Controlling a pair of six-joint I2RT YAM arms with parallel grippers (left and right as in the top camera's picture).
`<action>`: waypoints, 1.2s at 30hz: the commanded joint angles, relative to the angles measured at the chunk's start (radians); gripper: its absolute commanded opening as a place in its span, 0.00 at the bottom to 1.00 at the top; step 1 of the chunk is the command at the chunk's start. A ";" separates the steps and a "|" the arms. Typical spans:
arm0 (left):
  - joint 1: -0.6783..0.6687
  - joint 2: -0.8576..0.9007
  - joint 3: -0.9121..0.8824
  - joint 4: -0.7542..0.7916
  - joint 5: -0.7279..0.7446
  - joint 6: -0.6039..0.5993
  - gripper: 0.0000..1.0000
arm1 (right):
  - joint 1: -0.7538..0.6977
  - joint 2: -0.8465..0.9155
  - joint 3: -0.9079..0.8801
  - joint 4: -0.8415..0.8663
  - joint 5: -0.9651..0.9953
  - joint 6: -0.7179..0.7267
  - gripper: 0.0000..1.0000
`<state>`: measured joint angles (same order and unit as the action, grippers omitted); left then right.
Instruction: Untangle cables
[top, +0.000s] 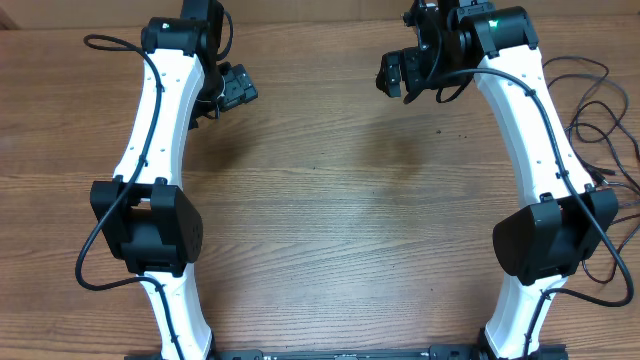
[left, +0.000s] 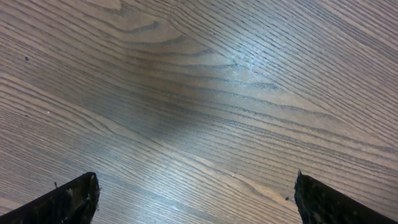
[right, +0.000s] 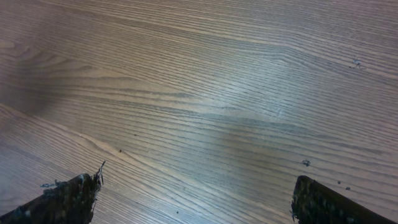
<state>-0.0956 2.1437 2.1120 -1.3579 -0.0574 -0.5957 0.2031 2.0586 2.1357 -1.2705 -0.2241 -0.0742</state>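
You see the table (top: 330, 220) in mid-brown, with fine darker wood-grain lines. The left arm (top: 148, 130) and right arm (top: 532, 130) are white with black joint housings. A green light (top: 493, 22) shows on the right arm. The left gripper (left: 196, 190) and right gripper (right: 196, 190) are black, flecked pale.

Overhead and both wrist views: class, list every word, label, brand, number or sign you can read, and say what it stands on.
None can be read.
The left arm, right arm, wooden table and cables carry no visible lettering.
The green light on the right arm is a plain dot, no text.
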 joint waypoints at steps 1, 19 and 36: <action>0.003 -0.001 0.018 0.002 -0.013 0.016 1.00 | -0.002 0.013 0.024 0.006 -0.009 0.007 1.00; -0.013 -0.059 -0.001 0.098 -0.069 0.040 1.00 | -0.002 0.013 0.024 0.006 -0.010 0.007 1.00; -0.121 -0.861 -0.877 1.073 -0.110 0.273 1.00 | -0.002 0.013 0.024 0.006 -0.009 0.007 1.00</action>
<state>-0.2306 1.4006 1.4033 -0.3630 -0.1482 -0.3920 0.2035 2.0586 2.1357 -1.2713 -0.2291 -0.0708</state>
